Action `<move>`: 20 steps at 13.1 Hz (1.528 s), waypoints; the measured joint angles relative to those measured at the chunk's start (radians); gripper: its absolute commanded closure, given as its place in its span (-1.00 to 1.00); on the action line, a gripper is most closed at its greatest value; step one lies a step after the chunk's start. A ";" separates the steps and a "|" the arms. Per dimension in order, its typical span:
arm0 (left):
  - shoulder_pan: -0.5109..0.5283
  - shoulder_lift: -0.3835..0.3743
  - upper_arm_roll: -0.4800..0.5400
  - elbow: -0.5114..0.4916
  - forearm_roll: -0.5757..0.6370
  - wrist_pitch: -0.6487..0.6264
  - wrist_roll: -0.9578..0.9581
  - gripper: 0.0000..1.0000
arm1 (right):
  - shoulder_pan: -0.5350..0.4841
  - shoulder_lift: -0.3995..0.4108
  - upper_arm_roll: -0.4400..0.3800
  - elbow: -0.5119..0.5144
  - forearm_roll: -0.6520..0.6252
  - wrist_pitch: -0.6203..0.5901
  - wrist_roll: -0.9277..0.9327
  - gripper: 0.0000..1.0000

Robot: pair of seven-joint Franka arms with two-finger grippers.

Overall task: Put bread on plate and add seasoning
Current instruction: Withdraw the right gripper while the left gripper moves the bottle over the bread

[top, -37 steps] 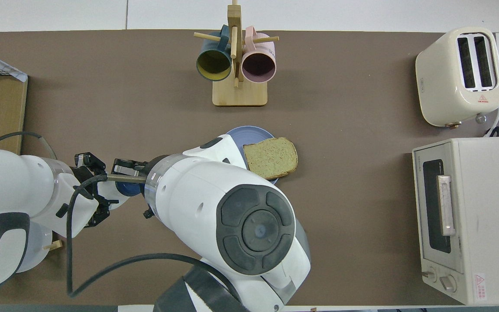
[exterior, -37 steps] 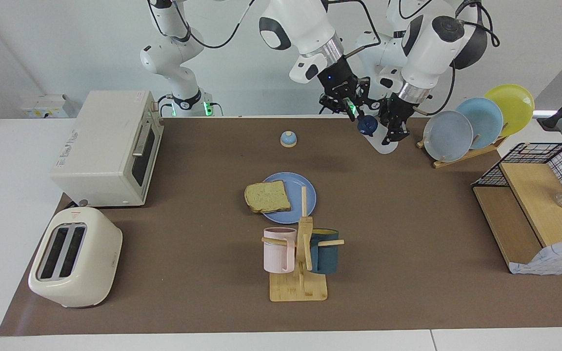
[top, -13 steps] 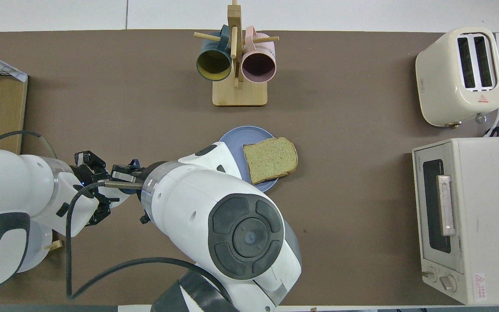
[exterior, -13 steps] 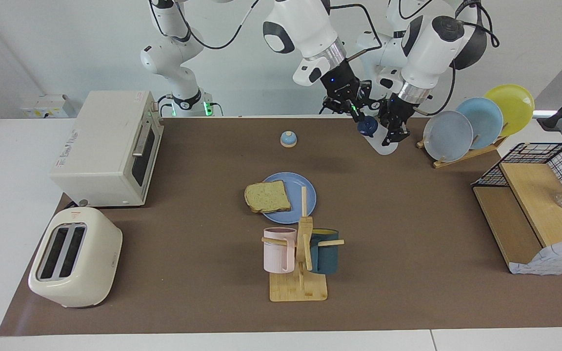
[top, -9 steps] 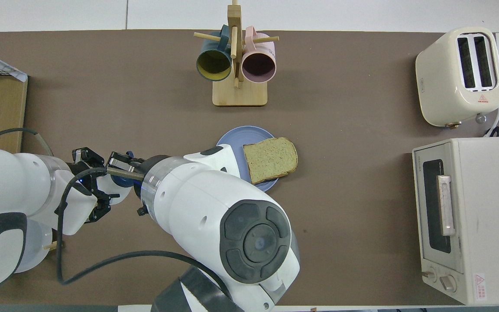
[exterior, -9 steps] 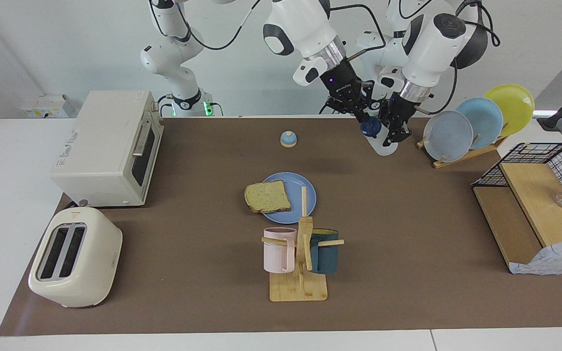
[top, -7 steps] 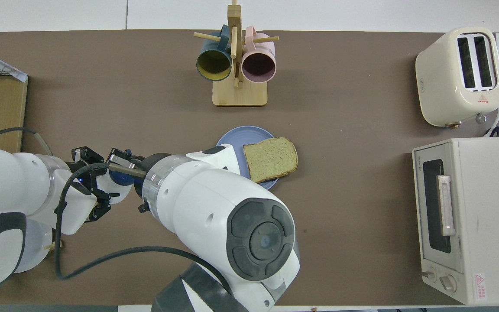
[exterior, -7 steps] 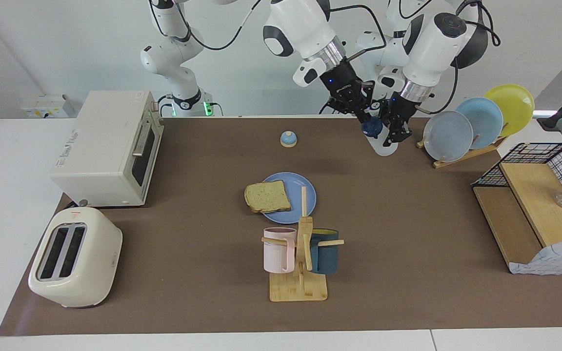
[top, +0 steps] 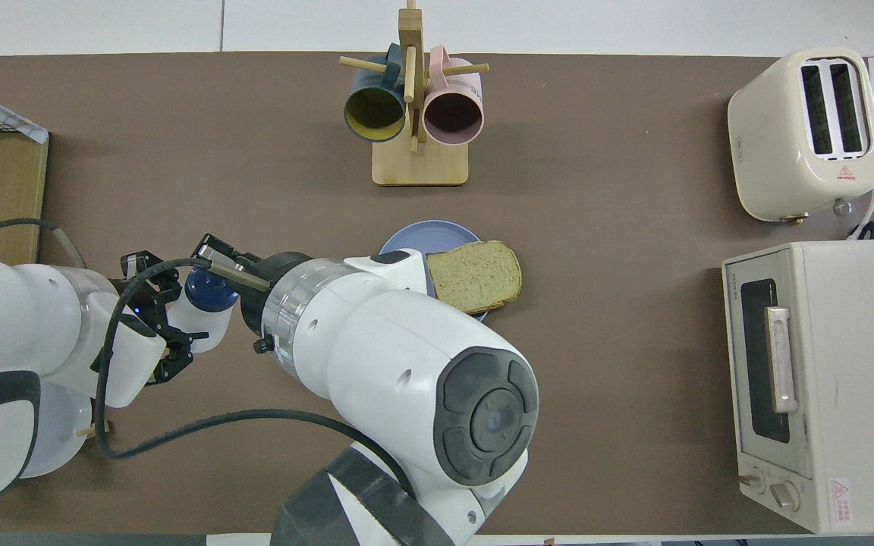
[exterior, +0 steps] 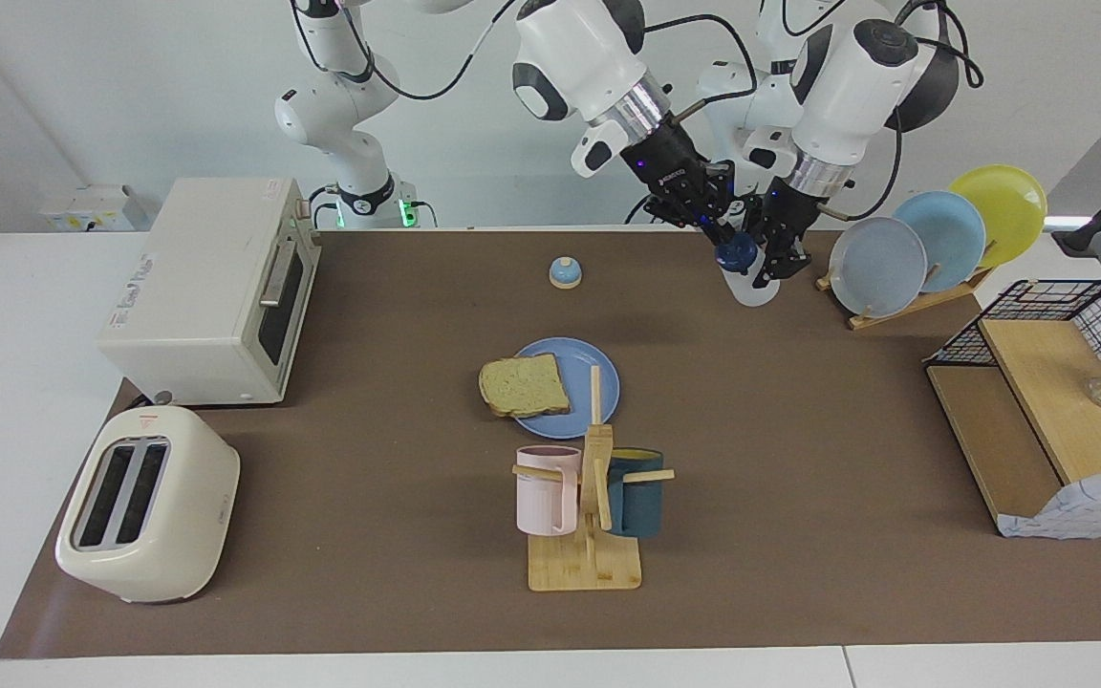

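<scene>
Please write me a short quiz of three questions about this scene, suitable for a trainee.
1. True or false: the bread lies wholly on the plate.
2. The left gripper and the right gripper both meet the seasoning bottle. Which one holds its white body? A) left B) right
3. Fill in: the bell stands ___ the robots than the plate.

Key: 1. False, the bread overhangs the rim. 2. A; the right gripper is at the cap. 3. nearer to.

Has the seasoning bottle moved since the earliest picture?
Yes. In the facing view the seasoning bottle, held at its white body by the left gripper with the right gripper at its cap, has shifted slightly toward the plate rack, away from the bell.
</scene>
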 measured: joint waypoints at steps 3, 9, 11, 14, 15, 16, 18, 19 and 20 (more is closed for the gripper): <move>-0.001 -0.002 -0.006 -0.015 0.000 -0.010 0.005 1.00 | -0.023 0.001 -0.002 0.005 0.000 0.029 0.000 0.94; -0.001 -0.004 -0.007 -0.025 0.001 -0.015 0.005 1.00 | -0.125 -0.008 -0.007 -0.021 -0.003 -0.123 -0.025 -1.00; -0.001 -0.004 -0.012 -0.029 0.001 -0.010 -0.002 1.00 | -0.226 -0.026 -0.014 -0.021 -0.005 -0.310 -0.169 -1.00; -0.002 0.016 -0.099 -0.025 0.056 0.033 -0.111 1.00 | -0.397 -0.046 -0.019 -0.021 -0.048 -0.530 -0.478 -1.00; -0.002 0.038 -0.140 -0.015 0.100 0.042 -0.171 1.00 | -0.448 -0.049 -0.021 -0.020 -0.110 -0.595 -0.558 -1.00; -0.003 0.065 -0.176 0.004 0.128 0.044 -0.217 1.00 | -0.493 -0.053 -0.022 -0.019 -0.181 -0.654 -0.631 -1.00; -0.003 0.130 -0.231 0.058 0.174 0.040 -0.263 1.00 | -0.569 -0.064 -0.024 -0.012 -0.283 -0.765 -0.757 -1.00; -0.003 0.167 -0.254 0.089 0.209 0.030 -0.298 1.00 | -0.602 -0.071 -0.026 -0.003 -0.304 -0.821 -0.792 -1.00; -0.005 0.209 -0.283 0.126 0.255 0.013 -0.344 1.00 | -0.639 -0.080 -0.026 0.011 -0.323 -0.883 -0.813 -1.00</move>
